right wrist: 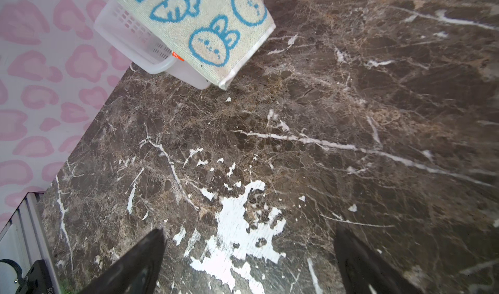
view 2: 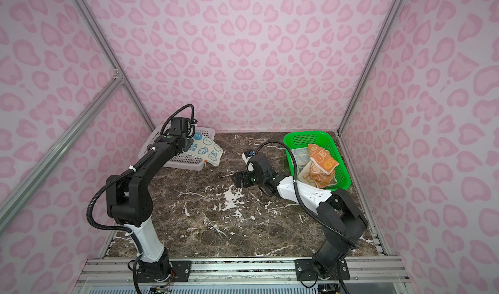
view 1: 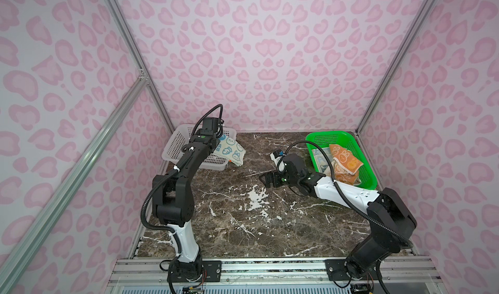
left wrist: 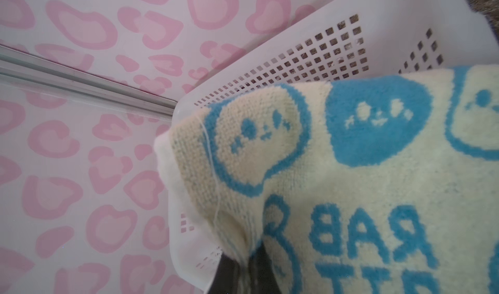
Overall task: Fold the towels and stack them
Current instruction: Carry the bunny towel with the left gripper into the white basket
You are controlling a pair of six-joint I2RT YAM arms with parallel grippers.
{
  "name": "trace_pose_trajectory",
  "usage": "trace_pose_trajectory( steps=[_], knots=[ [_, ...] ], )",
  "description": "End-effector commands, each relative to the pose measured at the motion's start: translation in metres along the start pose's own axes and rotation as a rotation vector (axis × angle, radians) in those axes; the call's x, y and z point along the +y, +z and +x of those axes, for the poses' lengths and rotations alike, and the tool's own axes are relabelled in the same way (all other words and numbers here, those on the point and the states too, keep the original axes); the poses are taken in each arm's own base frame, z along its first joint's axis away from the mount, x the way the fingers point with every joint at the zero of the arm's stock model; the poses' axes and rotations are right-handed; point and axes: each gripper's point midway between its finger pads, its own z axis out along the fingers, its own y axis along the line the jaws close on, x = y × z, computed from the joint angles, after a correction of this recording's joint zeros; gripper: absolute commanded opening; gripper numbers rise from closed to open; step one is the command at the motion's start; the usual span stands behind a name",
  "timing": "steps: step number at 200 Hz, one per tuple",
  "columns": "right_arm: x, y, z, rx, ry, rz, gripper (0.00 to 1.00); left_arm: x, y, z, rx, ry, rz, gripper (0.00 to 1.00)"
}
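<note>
Left wrist view: a cream towel [left wrist: 351, 171] printed with blue bunny faces and block letters is being pinched at one edge by the left end effector [left wrist: 244, 268], whose dark fingers [left wrist: 259, 265] are being pressed together on the bunched cloth. The rest of the towel is being spread across the rim of the white basket [left wrist: 297, 44].

In both top views the same towel [view 1: 232, 151] [view 2: 206, 149] is being draped over the right-hand side of the white basket [view 1: 175, 147] at the far left of the worktop [view 1: 243, 225]. Its lower corner is hanging towards the worktop. Whether that corner is touching the surface cannot be told.

In the right wrist view the cream towel [right wrist: 205, 22] is being seen well apart from the right end effector [right wrist: 251, 265]. The jaws are being held wide apart with nothing between them, low over a white patch on the bare middle of the worktop [right wrist: 378, 117].

At the far right, orange towels [view 1: 345, 161] with bunny prints are being kept rumpled in a green basket [view 1: 324, 137], lying partly over a pale towel [view 1: 320, 157] with blue print. The right arm is being stretched just beside that basket.

The worktop is being shown as dark brown marble with white veins. It is being enclosed by walls [view 1: 270, 49] patterned with pink blotches, joined by aluminium frame bars [view 1: 121, 36].
</note>
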Motion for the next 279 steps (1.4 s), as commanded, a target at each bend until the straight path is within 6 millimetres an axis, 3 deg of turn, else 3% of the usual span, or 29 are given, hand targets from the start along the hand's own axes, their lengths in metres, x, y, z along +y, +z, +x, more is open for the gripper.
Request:
trace_pose_trajectory(
  steps=[1, 80, 115, 153, 227, 279],
  knots=[
    [0.009, -0.007, -0.018, -0.099, -0.039, -0.032, 0.99, 0.005, 0.012, -0.006, -0.048, -0.020, -0.005, 0.04],
    [0.010, -0.010, -0.018, -0.120, -0.053, -0.038, 0.99, 0.002, 0.047, 0.009, -0.012, 0.001, -0.034, 0.04],
    [0.007, -0.011, -0.018, -0.131, -0.049, -0.031, 0.99, -0.004, 0.067, 0.029, 0.042, 0.011, -0.034, 0.04],
    [0.008, -0.012, -0.018, -0.129, -0.051, -0.030, 0.99, 0.006, 0.084, 0.040, 0.075, -0.023, -0.059, 0.04],
    [0.004, -0.009, -0.017, -0.124, -0.041, -0.026, 0.99, -0.017, 0.120, 0.065, 0.152, 0.006, -0.048, 0.04],
    [0.003, -0.009, -0.018, -0.125, -0.034, -0.027, 0.99, -0.009, 0.136, 0.085, 0.194, -0.022, -0.053, 0.04]
  ],
)
